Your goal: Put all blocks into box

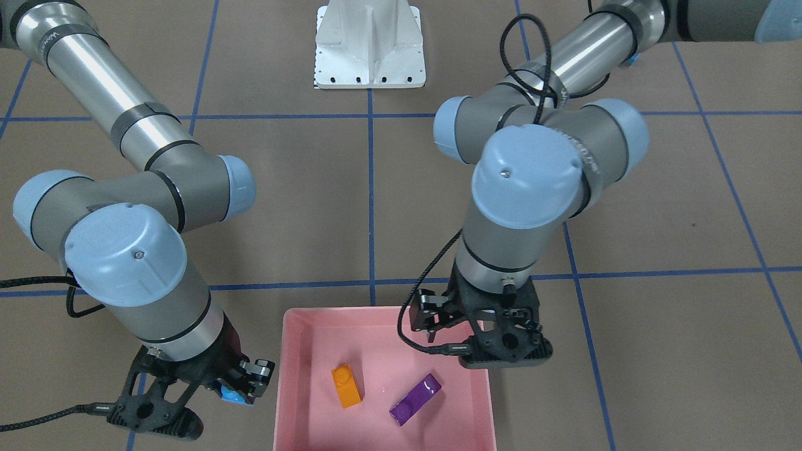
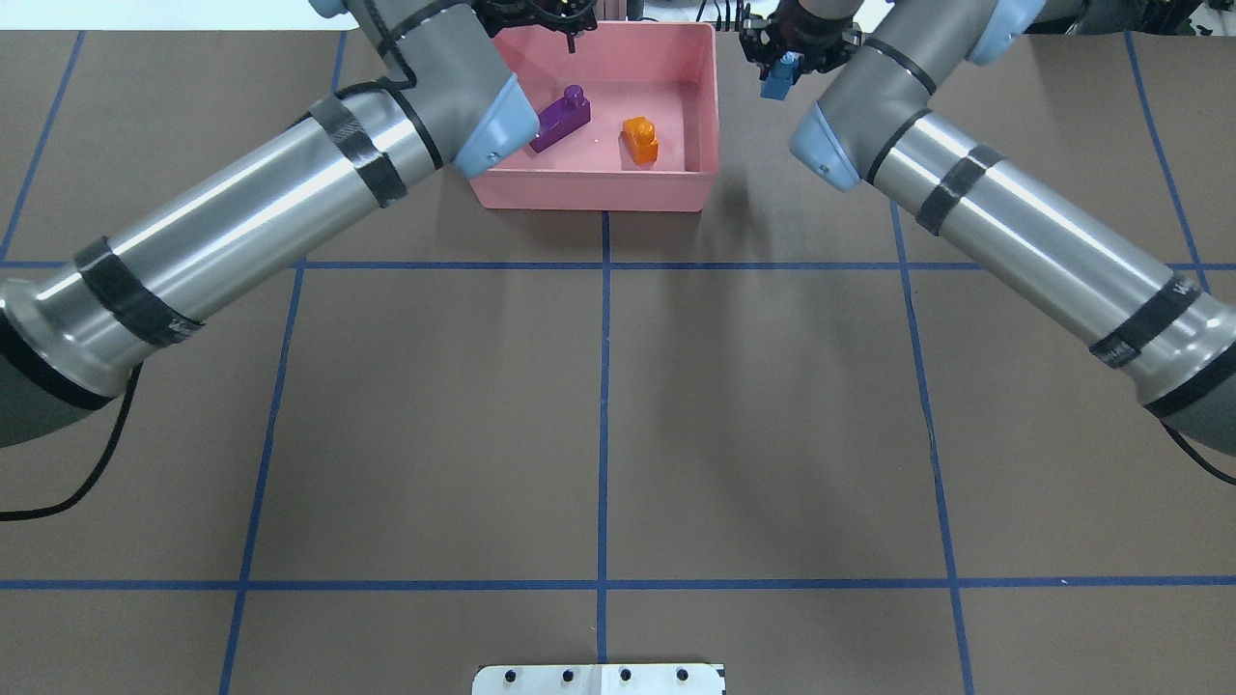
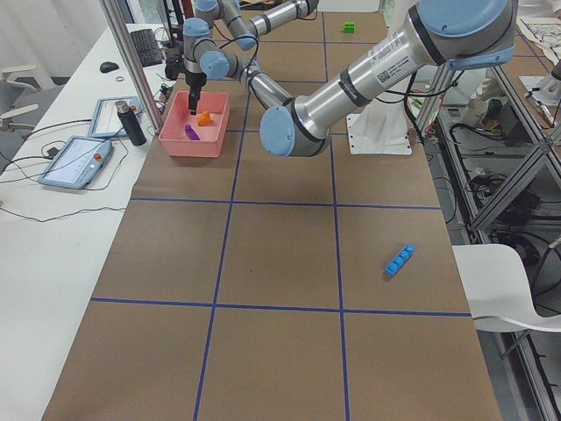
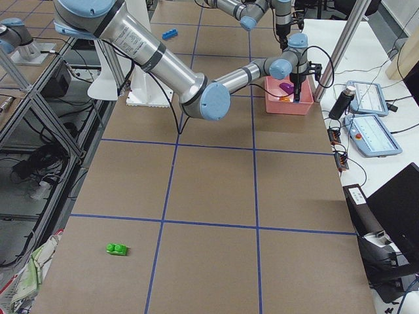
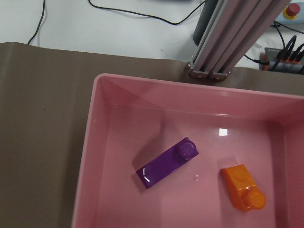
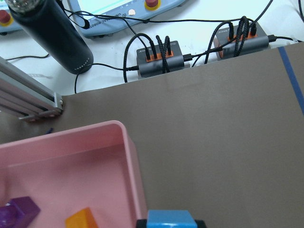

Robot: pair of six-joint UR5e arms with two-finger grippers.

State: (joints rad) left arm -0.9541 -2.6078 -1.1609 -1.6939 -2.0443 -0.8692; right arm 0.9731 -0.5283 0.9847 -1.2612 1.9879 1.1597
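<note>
The pink tray (image 1: 281,376) (image 2: 589,188) (image 5: 88,156) holds the orange brick (image 1: 346,386) (image 2: 639,138) (image 5: 243,187) and the purple brick (image 1: 415,399) (image 2: 561,118) (image 5: 166,163), lying apart. My left gripper (image 1: 432,326) (image 2: 560,24) hangs over the tray's inside, open and empty. My right gripper (image 1: 241,391) (image 2: 780,72) is shut on the small blue brick (image 1: 233,394) (image 2: 775,87) (image 6: 170,219), raised just outside the tray's side wall (image 6: 130,161). The long blue brick (image 3: 399,260) and the green brick (image 4: 118,249) lie on the table far from the tray.
The white metal base (image 1: 369,62) stands at the robot's side of the table. Beyond the tray are an aluminium post (image 5: 232,38), a black bottle (image 6: 52,33), cable hubs (image 6: 159,57) and the table edge.
</note>
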